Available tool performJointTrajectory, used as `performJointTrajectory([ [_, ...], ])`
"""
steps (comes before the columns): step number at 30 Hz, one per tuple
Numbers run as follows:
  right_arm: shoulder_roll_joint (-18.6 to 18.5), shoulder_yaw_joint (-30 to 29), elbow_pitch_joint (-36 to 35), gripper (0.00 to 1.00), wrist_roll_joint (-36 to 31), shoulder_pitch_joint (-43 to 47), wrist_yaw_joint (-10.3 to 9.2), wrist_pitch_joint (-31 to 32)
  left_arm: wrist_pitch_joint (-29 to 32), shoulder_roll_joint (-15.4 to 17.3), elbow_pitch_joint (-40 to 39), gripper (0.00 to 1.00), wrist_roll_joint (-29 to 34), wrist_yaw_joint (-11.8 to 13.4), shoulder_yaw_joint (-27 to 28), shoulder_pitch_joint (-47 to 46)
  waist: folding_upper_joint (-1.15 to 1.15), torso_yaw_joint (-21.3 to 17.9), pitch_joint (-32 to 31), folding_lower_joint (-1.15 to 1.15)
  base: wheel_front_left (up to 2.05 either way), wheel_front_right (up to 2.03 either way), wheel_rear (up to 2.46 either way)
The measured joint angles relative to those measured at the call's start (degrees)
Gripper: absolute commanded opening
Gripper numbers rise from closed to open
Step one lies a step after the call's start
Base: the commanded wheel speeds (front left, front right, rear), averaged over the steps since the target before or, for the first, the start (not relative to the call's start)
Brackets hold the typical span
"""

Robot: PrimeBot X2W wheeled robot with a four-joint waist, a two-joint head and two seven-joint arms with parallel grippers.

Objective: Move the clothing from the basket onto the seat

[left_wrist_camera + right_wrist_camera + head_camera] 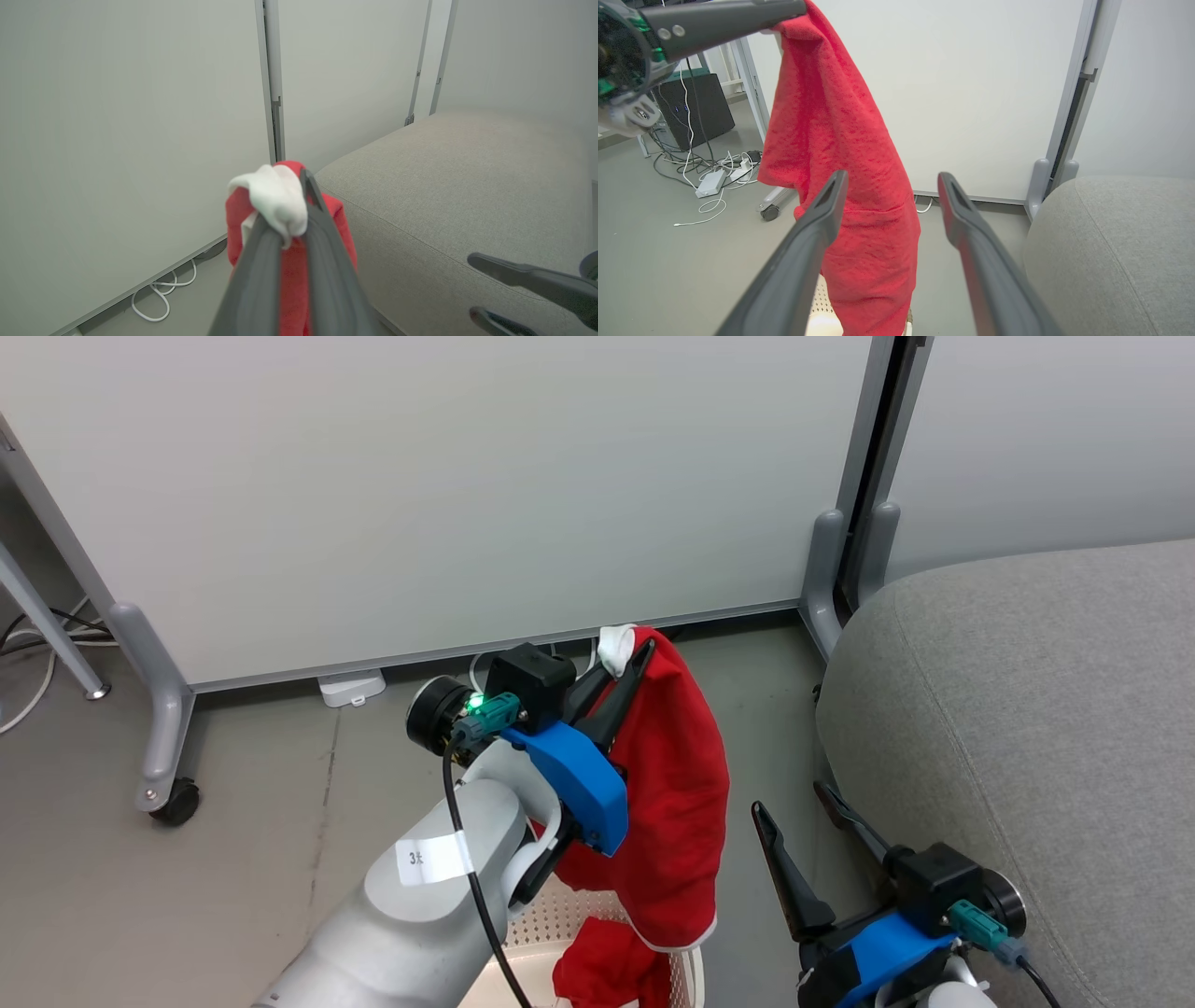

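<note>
Two soft bright-red fabric garments make up the load, and neither lies on the seat yet. The first garment (677, 803), red with a white-trimmed corner, hangs lifted above the oval cream-white perforated plastic basket (551, 919). Its lower hem is close over the basket, and whether it touches the rim cannot be told. The left gripper (637, 651) has its two long dark fingers pressed together on that white-trimmed top corner, so the cloth drapes straight down from the pinch. The second garment (607, 971) lies crumpled inside the basket at the bottom edge of the head view. The large grey fabric-upholstered sofa (1027, 737) stands to the right, near the hanging cloth but apart from it, with no red cloth on the part that shows. The right gripper (790, 800) hovers between basket and sofa, fingers spread wide, holding nothing. The task looks to be in its early part. One piece is picked up and needs carrying across and releasing on the sofa, while the other waits in the basket.
</note>
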Motion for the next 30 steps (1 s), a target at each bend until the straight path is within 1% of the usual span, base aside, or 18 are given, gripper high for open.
performJointTrajectory([
  [8,0.0,0.16,0.13,1.0,-0.31,-0.78,0.0,1.3,-0.22,0.04,0.47,0.0,-1.04,0.0,-1.07,-0.41,0.0,0.04,0.54,0.0,0.0,0.0,0.0],
  [14,0.0,1.64,2.66,1.0,-1.67,-5.47,0.0,3.61,-0.25,0.01,0.46,0.0,-1.8,0.0,-2.38,-0.62,0.0,0.15,1.08,0.01,0.0,0.0,0.0],
  [21,0.0,4.78,8.81,1.0,-0.98,-11.91,0.0,4.85,-0.33,-0.02,0.09,0.0,-2.61,0.0,-3.89,-0.9,0.0,0.54,1.81,0.01,0.0,0.0,0.0],
  [30,0.0,9.47,18.37,1.0,3.0,-20.07,0.0,4.86,-0.35,-0.07,-0.41,0.0,-3.83,0.0,-5.91,-1.51,0.0,1.32,2.5,0.01,0.0,0.0,0.0],
])
